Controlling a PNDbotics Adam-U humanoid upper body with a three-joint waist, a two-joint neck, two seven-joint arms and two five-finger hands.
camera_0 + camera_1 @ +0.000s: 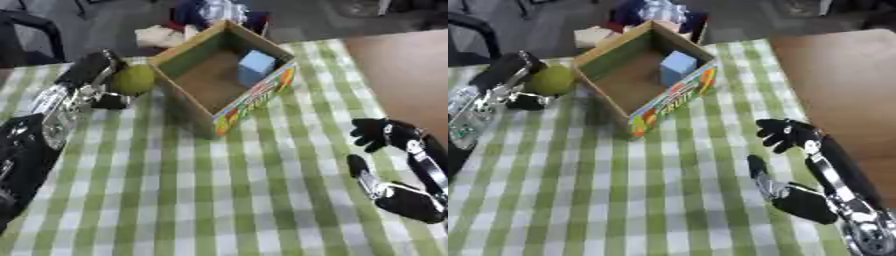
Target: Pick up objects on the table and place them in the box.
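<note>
Left eye view: left hand [103,86] curls around a green ball [134,79] at 9 o'clock of the box [197,52], which holds a blue block [255,65]. Right hand [794,165] hovers spread above the tabletop [219,200].

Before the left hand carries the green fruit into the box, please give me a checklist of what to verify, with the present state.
1. Left hand curled on the green fruit: ok.
2. Fruit lifted clear of the checked table: cannot tell.
3. Box open on top: ok.
4. Free floor beside the blue block inside: ok.
5. Right hand open, away from the box: ok.
</note>
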